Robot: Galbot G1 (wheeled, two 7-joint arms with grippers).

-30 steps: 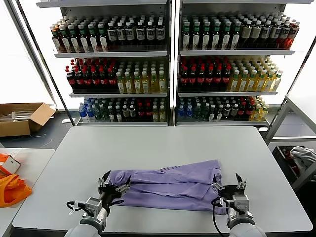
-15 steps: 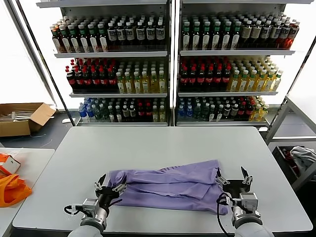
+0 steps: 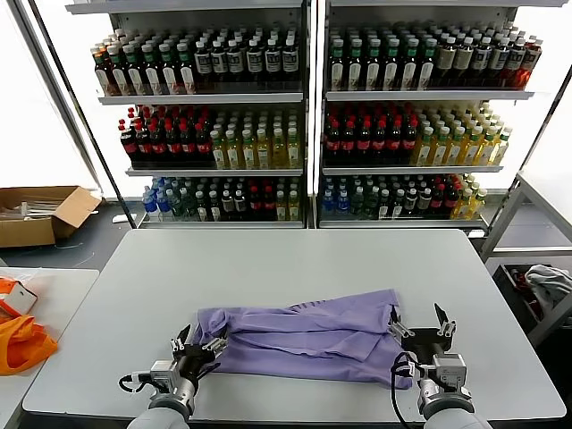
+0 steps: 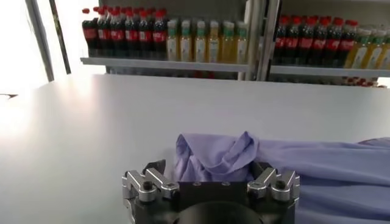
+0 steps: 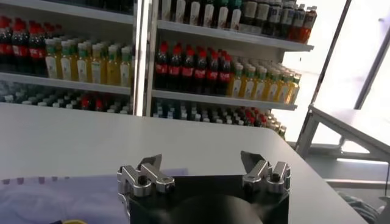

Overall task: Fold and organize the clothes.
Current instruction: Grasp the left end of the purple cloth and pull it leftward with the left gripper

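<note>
A lavender T-shirt [image 3: 308, 335] lies folded into a long band across the near half of the grey table [image 3: 295, 259]. My left gripper [image 3: 198, 341] is open at the shirt's left end. In the left wrist view the gripper [image 4: 207, 170] has the bunched shirt end [image 4: 213, 155] just ahead of it, between its spread fingers. My right gripper [image 3: 418, 329] is open and empty at the shirt's right end. In the right wrist view the gripper [image 5: 200, 161] has bare table between its fingers, with the shirt [image 5: 61, 198] to one side. No cartoon print shows.
An orange bag [image 3: 22, 341] lies on a side table at the left. A cardboard box [image 3: 40, 214] sits on the floor behind it. A grey-white cloth bundle [image 3: 550, 281] lies at the right. Bottle shelves [image 3: 308, 98] stand behind the table.
The left gripper has come down a little, and the right one has risen slightly. Both stay open. The shirt has not moved.
</note>
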